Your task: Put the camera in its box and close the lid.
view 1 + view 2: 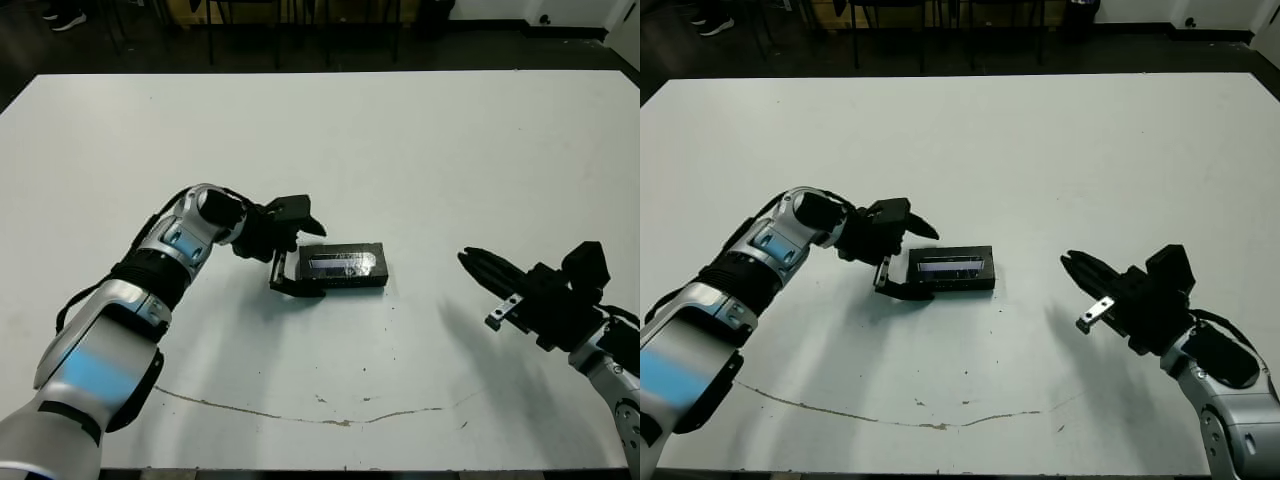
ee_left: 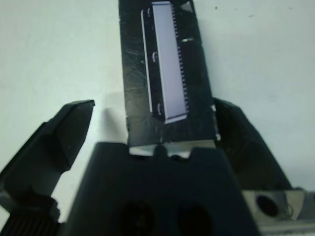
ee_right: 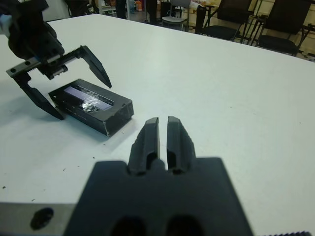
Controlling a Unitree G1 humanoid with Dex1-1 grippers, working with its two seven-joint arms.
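Observation:
The black box (image 1: 345,281) lies in the middle of the table with the lid (image 1: 341,263) on top of it, silvery strip facing up. The camera is hidden from view. My left gripper (image 1: 298,258) is open, and its two fingers straddle the box's left end, one on the far side and one on the near side. In the left wrist view the lid (image 2: 167,73) runs away from the open left gripper (image 2: 152,104). My right gripper (image 1: 467,259) hovers well to the right of the box, shut and holding nothing, and points toward the box (image 3: 116,116).
A thin brown crack line (image 1: 300,415) runs along the white table (image 1: 400,140) near its front edge. Chairs (image 3: 285,24) stand beyond the table's far side.

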